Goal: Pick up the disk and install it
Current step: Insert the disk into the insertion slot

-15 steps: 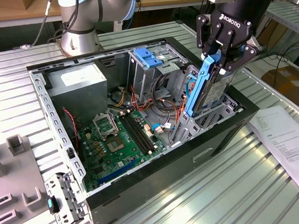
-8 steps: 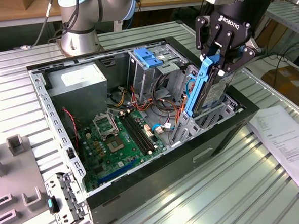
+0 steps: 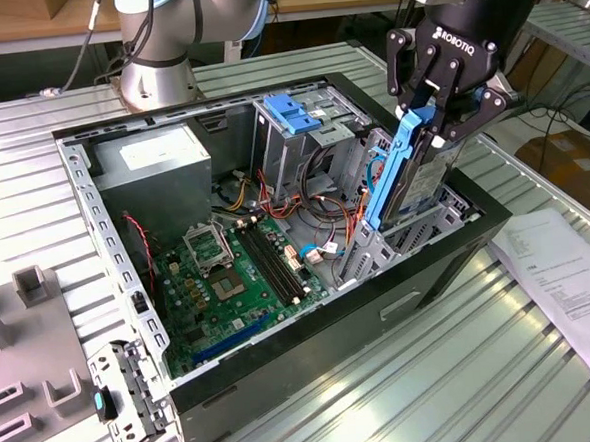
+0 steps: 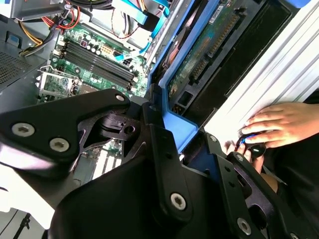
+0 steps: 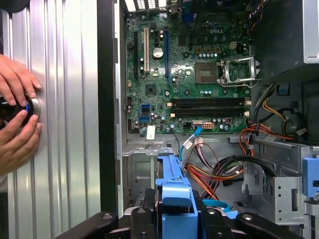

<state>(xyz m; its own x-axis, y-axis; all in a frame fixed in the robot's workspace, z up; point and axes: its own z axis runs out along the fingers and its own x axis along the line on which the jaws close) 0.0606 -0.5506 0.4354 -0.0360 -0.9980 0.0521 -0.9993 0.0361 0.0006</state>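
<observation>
The gripper [image 3: 431, 122] hung over the corner of the open computer case [image 3: 314, 360] at the exterior view's right, reaching down from the upper edge of that view, wrist above and black fingers pointing down into the chassis. Its fingers were clamped on the upper end of the disk [image 3: 423, 178], pressing on the blue rails along its edges. The disk stood on edge, leaning rather than upright, with its lower end at the metal frame of the bay and red and black cables just beside it. In the second wrist view the gripper [image 4: 187, 144] pinched the blue rail between its fingers, and the green circuit-board side of the disk [image 4: 199, 55] ran away from the camera. In the first wrist view the blue rail of the disk [image 5: 174, 184] rose from between the fingers of the gripper [image 5: 177, 214] toward the motherboard [image 5: 199, 74]. The arm's base [image 3: 159, 49] stood on the slatted metal table [image 3: 435, 373] behind the case. Outside the case wall, a person's hand [image 4: 279, 124] rested on a small black round device [image 4: 255, 148] on the table.
</observation>
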